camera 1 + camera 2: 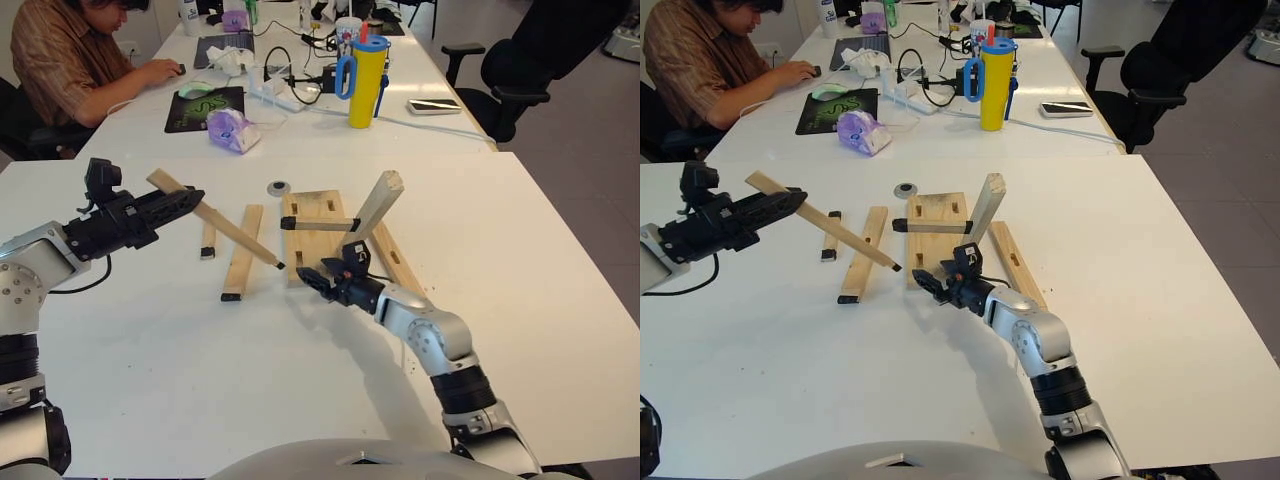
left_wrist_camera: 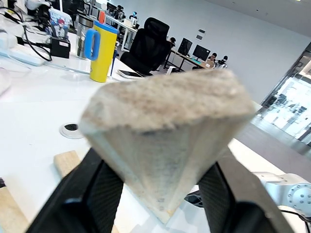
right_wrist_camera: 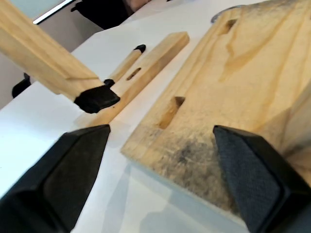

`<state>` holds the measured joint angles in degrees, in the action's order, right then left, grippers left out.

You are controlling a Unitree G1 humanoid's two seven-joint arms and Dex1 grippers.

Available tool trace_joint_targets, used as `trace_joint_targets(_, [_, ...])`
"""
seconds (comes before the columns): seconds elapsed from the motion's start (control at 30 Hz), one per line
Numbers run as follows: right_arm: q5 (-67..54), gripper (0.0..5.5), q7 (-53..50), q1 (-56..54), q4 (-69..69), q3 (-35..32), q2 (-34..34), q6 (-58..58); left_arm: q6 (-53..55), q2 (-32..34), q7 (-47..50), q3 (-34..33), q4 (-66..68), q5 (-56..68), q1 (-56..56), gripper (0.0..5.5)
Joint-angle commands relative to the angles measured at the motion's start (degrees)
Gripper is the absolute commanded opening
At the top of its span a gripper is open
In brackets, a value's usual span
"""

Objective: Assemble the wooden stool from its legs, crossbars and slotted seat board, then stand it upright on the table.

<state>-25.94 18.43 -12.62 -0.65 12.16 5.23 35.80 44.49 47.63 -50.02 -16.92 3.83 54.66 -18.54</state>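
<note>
Left eye view, inspector asking: which gripper has the work?

Assessor: The left gripper (image 1: 195, 197) is clamped on a leg (image 1: 235, 232) near its upper end. The leg's long axis slopes down toward the robot's right. Its black-capped tip sits low, just beside the near left corner of the seat board (image 1: 318, 205), which lies flat on the table (image 1: 520, 260).

Inspector: And the other arm?

Assessor: The right gripper (image 1: 312, 277) sits at the board's near edge, fingers spread and holding nothing. It is the nearer arm to the board. A second leg (image 1: 378, 205) stands tilted at the board's right side, and a crossbar (image 1: 318, 224) juts from that leg above the board.

Inspector: Left wrist view?

Assessor: Both pads (image 2: 99, 189) bear on the leg's flanks, and its sawn end faces the camera.

Inspector: Right wrist view?

Assessor: The fingers straddle the board's near corner, with a slot (image 3: 171, 110) between them. The capped tip points toward the board and lies over a slotted rail (image 3: 155, 57). Whether it touches the rail, I cannot tell.

Inspector: Finding?

Assessor: In my judgement the next move is to carry that tip to the robot's right, onto the slot, and to steepen the leg's axis.
</note>
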Motion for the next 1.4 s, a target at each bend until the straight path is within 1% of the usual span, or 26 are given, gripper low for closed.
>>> trace_joint_targets(0.03, [4.04,3.94,-2.36,-0.24,1.15,-0.29,-0.18,-0.85,-4.90,-3.01,-2.72,1.58,1.51,-4.37,-1.72,2.06])
trace_joint_targets(0.17, [6.38,3.94,-1.34,0.45,1.65,0.37,1.30,0.10,-7.22,-5.77,-3.39,2.28,1.55,-6.48,-2.40,2.06])
trace_joint_targets(0.3, [8.12,3.94,0.77,1.37,1.82,2.41,2.62,1.11,-9.32,-8.58,-3.04,3.55,1.20,-8.72,-3.35,2.06])
trace_joint_targets(0.37, [9.47,3.94,1.34,1.83,1.73,3.96,3.12,1.41,-8.64,-9.57,-3.60,4.64,-0.16,-8.81,-3.54,2.06])
trace_joint_targets(0.57, [10.71,3.94,2.73,2.57,2.37,4.93,3.00,1.78,-7.56,-10.58,-3.91,7.26,-0.58,-10.52,-4.40,2.06])
trace_joint_targets(0.7, [10.90,3.94,3.43,2.64,2.52,5.63,2.90,2.52,-8.93,-9.38,-5.82,10.38,1.23,-14.92,-5.01,2.06])
trace_joint_targets(0.87, [11.60,3.94,4.23,3.19,2.58,6.58,3.53,3.10,-9.37,-6.85,-8.05,11.92,2.36,-18.19,-7.31,2.06])
trace_joint_targets(1.03, [12.02,3.94,4.61,3.87,2.65,6.85,3.04,3.64,-10.22,-2.52,-13.17,17.18,2.81,-23.42,-9.98,2.06])
trace_joint_targets(1.2, [12.36,3.94,4.75,4.10,2.50,7.50,2.83,4.22,-13.54,-2.94,-16.03,22.51,3.90,-28.11,-13.87,2.06])
trace_joint_targets(1.4, [12.51,3.94,4.94,3.84,2.42,7.75,2.86,4.90,-14.63,-2.29,-19.05,26.89,6.48,-32.42,-20.51,2.06])
